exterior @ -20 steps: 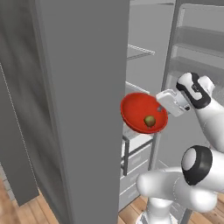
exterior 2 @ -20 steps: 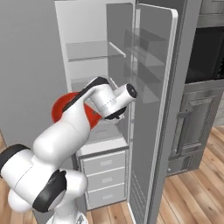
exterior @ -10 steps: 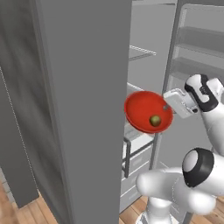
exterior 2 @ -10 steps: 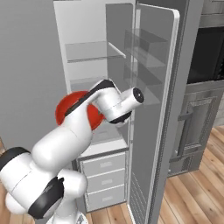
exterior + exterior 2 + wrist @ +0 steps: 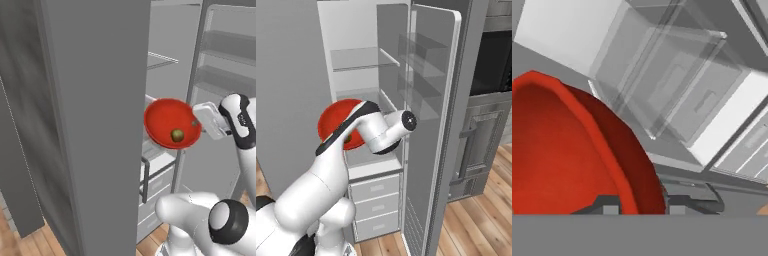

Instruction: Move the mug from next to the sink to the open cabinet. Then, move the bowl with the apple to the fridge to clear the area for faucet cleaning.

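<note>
The glossy red bowl (image 5: 170, 120) hangs tilted in front of the open fridge (image 5: 363, 47), at the height of a middle shelf. The small brownish-olive apple (image 5: 177, 135) lies low inside it. My gripper (image 5: 196, 122) is shut on the bowl's right rim. In the right base view the bowl (image 5: 336, 120) shows behind my forearm. The hand view has the bowl (image 5: 567, 165) large at the left, its rim caught between my gripper (image 5: 643, 206) and its dark fingers (image 5: 684, 204). The mug, sink and faucet are out of view.
The fridge door (image 5: 438, 130) stands open at the right, with moulded shelves (image 5: 423, 90) on its inside. Drawers (image 5: 376, 197) fill the fridge's bottom. A glass shelf (image 5: 161, 59) sits above the bowl. A dark oven (image 5: 491, 65) stands further right.
The hand and the bowl have drifted a little to the right in the left base view, closer to the fridge opening. The apple has stayed in the bowl.
</note>
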